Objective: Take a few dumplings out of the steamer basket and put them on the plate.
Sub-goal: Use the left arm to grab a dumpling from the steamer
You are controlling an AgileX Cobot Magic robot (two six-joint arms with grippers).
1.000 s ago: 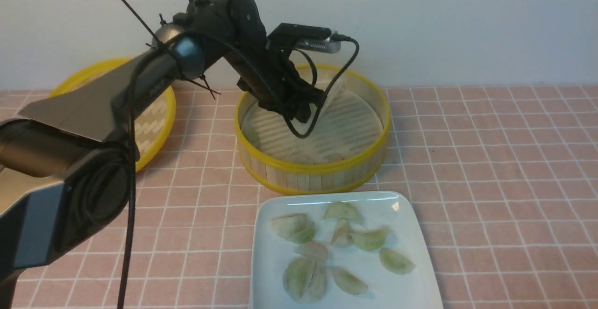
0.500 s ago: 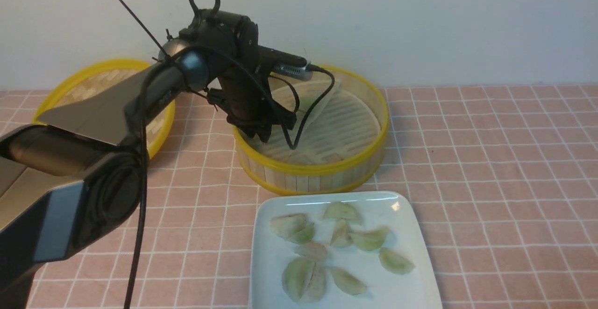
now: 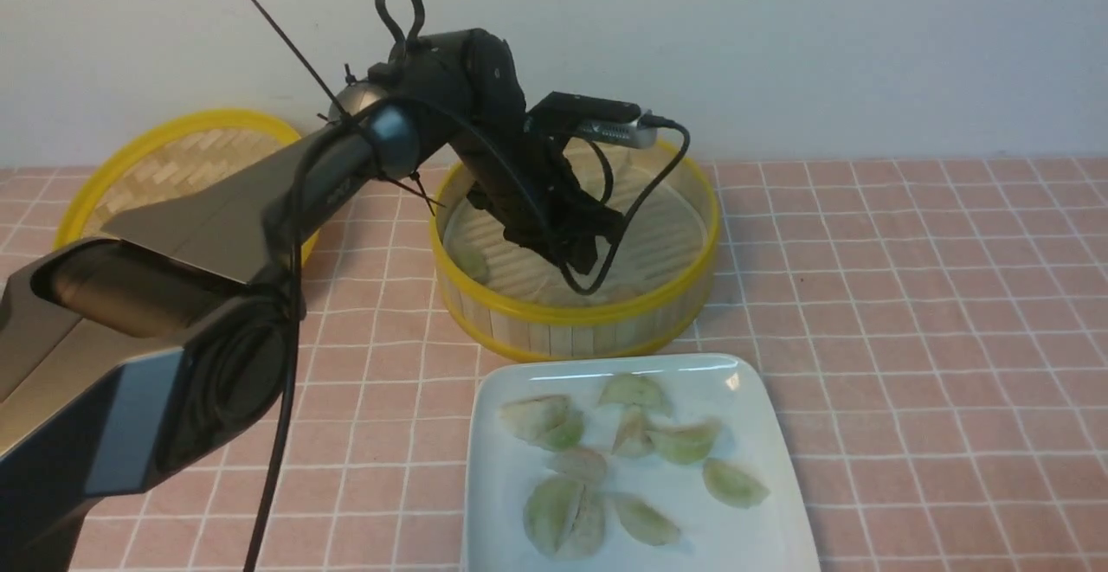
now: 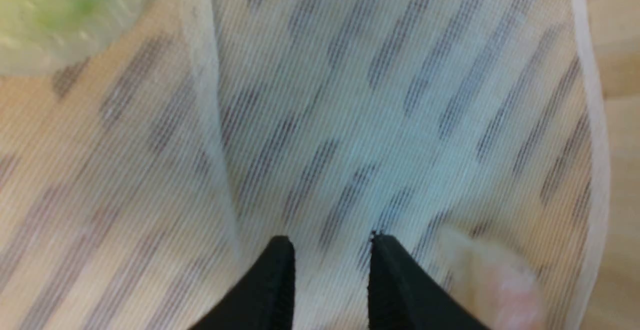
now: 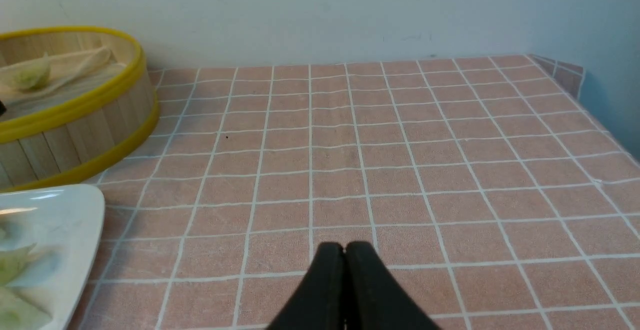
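Left gripper [image 4: 330, 242]: down inside the steamer basket [image 3: 576, 317], tips just over the liner sheet [image 4: 400, 95]. Jaws stand narrowly parted and empty, with only liner showing through the gap.
Right gripper [image 5: 345, 250]: jaws pressed together, holding nothing, raised above the checked tablecloth [image 5: 425, 145] on the worktop's right side, well apart from the basket.
Plate [image 3: 762, 503]: at the worktop's front edge, just in front of the basket. Eight or so dumplings [image 3: 684, 442] lie on it already.
Nearest target: a pale dumpling [image 4: 495, 285] sits just beside one fingertip [image 4: 395, 270], outside the gap, on the outer side of that finger.
Other target: a green-filled dumpling [image 4: 50, 10] lies well ahead of the tips and off toward the opposite side.
Key relation: neither dumpling lies between the jaws. For the pale one, the gripper looks to need a sideways shift toward it and a wider opening.
Long axis: too blurred to tell for either.
Nearer arm: the left, by far.
Progress: a few look moved already, so any further pick seems optional.
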